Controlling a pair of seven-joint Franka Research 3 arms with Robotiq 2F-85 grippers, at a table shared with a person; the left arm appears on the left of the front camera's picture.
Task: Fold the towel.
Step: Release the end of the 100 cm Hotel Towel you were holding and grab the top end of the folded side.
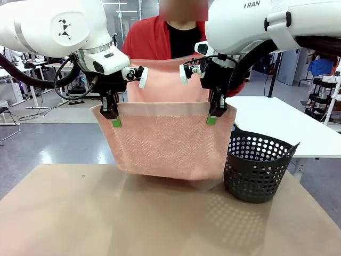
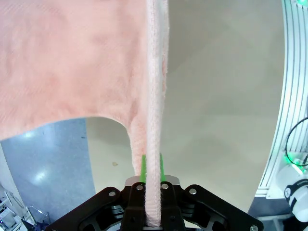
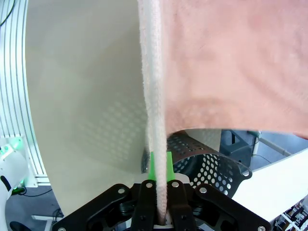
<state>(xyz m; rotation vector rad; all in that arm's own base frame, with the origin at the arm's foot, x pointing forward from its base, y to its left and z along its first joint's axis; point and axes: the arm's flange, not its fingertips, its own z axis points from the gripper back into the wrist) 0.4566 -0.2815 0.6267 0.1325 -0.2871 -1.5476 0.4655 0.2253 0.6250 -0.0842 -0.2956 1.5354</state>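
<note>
While the left tool (image 1: 115,121) and right tool (image 1: 212,119) each clamp a top corner, the towel (image 1: 170,138) hangs spread above the counter (image 1: 106,213).

Seen from the front, its full width shows, smooth band on top, beside the basket (image 1: 258,165) near the counter's right edge. Both wrist views show it edge-on, with green pads pressed together on the hem. From the right wrist, cloth covers part of the basket's perforated wall. What the basket holds cannot be made out. The towel hides most of the person (image 1: 154,40).

Dark perforated basket (image 1: 257,169) on tan table (image 1: 106,224), person (image 1: 160,40) behind.
</note>
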